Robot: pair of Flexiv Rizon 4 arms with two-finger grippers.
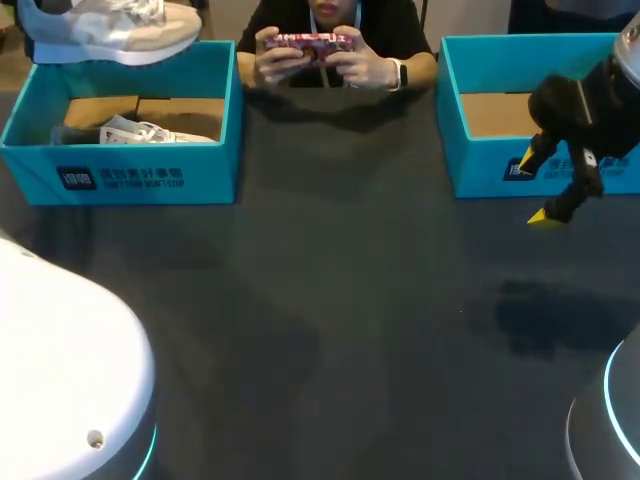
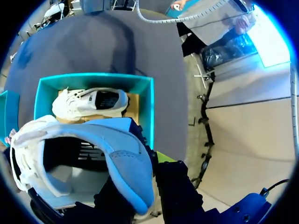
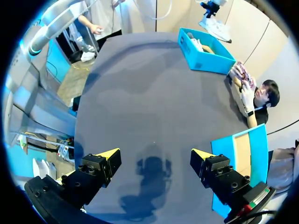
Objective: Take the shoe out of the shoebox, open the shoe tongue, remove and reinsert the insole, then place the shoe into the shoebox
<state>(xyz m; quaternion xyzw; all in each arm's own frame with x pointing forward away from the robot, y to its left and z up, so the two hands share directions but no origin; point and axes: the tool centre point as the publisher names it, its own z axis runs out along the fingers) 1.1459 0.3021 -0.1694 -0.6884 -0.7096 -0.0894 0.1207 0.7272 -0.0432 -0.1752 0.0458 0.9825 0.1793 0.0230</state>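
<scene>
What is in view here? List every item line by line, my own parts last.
table: one, dark grey, under everything.
left shoebox: one, teal, open, far left of the table.
right shoebox: one, teal, open, far right, no shoe visible inside.
cardboard liners: two, brown, one on each box floor.
boxed sneaker: one, white, lying in the left shoebox.
held sneaker: one, white-grey with pale blue sole, in the air over the left shoebox.
person's hands: two, at the table's far edge, holding a phone.
left claw: one, black, shut on the held sneaker.
right claw: one, black with yellow tips, open, empty, above the table before the right shoebox.
</scene>
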